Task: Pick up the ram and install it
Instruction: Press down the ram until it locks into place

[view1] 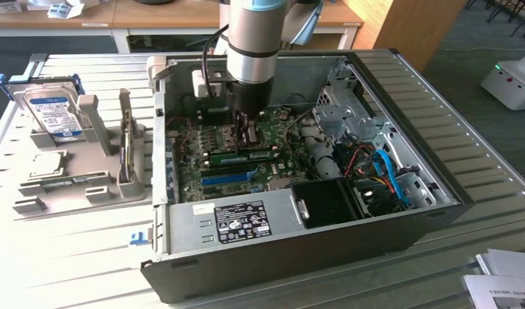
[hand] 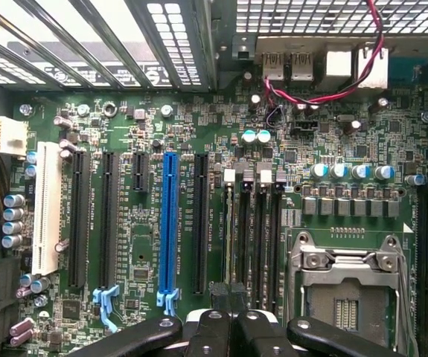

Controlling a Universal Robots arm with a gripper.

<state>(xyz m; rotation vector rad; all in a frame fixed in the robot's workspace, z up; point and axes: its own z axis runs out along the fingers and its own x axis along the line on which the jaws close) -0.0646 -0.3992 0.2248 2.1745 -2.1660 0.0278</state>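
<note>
The ram (view1: 245, 156), a narrow green stick with dark chips, stands on edge in a memory slot of the motherboard (view1: 193, 174) inside the open PC case. In the wrist view the ram (hand: 228, 230) shows edge-on as a thin pale line in the slot nearest the black expansion slots. My gripper (view1: 247, 135) reaches down into the case right over the stick. Its black fingertips (hand: 222, 296) come down around the middle of the ram's length. Whether the tips of the gripper (hand: 232, 301) touch the ram or have it between them I cannot tell.
A long blue slot (hand: 170, 223) lies beside the memory slots, and the processor socket (hand: 347, 290) stands open. Cables (view1: 387, 174) and a drive cage (view1: 348, 109) fill the case's far side. A grey holder (view1: 90, 187) outside the case carries a hard drive (view1: 51, 109) and a square silver chip (view1: 43, 164).
</note>
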